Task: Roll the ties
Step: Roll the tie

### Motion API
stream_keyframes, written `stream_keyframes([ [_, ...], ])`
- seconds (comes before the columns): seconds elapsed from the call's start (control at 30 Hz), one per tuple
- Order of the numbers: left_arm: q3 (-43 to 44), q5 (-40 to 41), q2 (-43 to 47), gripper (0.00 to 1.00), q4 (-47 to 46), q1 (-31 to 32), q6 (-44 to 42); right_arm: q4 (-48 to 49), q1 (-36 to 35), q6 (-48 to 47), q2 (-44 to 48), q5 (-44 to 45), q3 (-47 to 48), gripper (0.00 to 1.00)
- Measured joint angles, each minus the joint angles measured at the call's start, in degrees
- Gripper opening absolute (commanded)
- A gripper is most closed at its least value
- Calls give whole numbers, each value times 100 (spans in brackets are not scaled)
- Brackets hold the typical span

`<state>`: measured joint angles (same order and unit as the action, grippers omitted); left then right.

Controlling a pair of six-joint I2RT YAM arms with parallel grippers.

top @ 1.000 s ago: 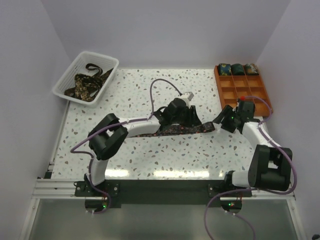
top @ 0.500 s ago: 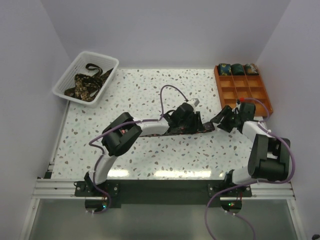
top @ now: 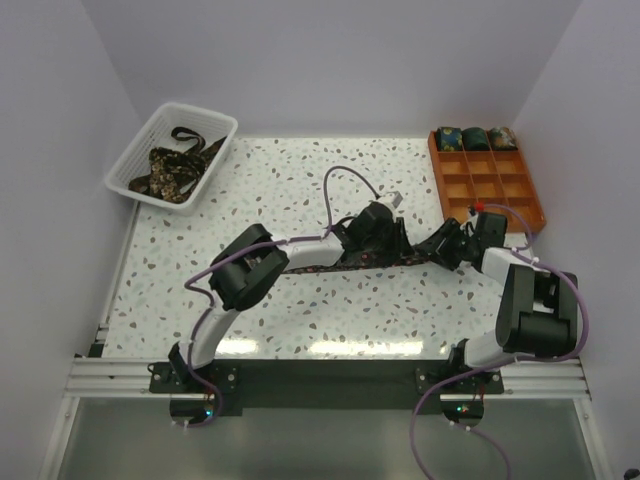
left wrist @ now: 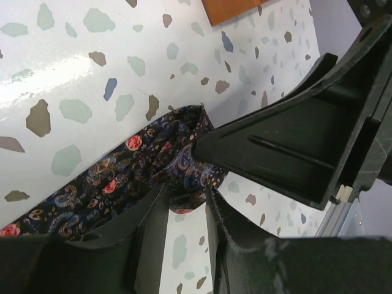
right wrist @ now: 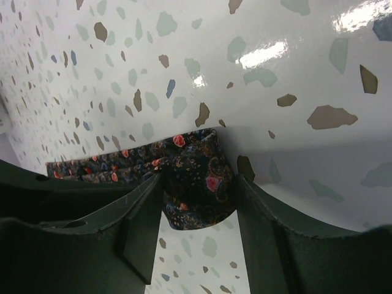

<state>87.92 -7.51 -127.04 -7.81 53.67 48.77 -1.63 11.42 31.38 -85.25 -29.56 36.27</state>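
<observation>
The necktie lies flat across the middle of the speckled table. Its right end sits inside both tools. The left gripper pinches the bunched fabric. The right gripper has fabric touching both fingers, but whether it squeezes cannot be told. Both arms reach low, with their tips facing each other.
</observation>
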Motion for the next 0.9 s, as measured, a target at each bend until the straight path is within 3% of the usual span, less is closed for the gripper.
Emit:
stream_keyframes([
  [0.3,201,68,-339,32,81,0,13,7,0,57,92,-22,-42,52],
  [0.9,238,328,-339,36,59,-2,-20,-7,0,66,479,-210,-114,43],
])
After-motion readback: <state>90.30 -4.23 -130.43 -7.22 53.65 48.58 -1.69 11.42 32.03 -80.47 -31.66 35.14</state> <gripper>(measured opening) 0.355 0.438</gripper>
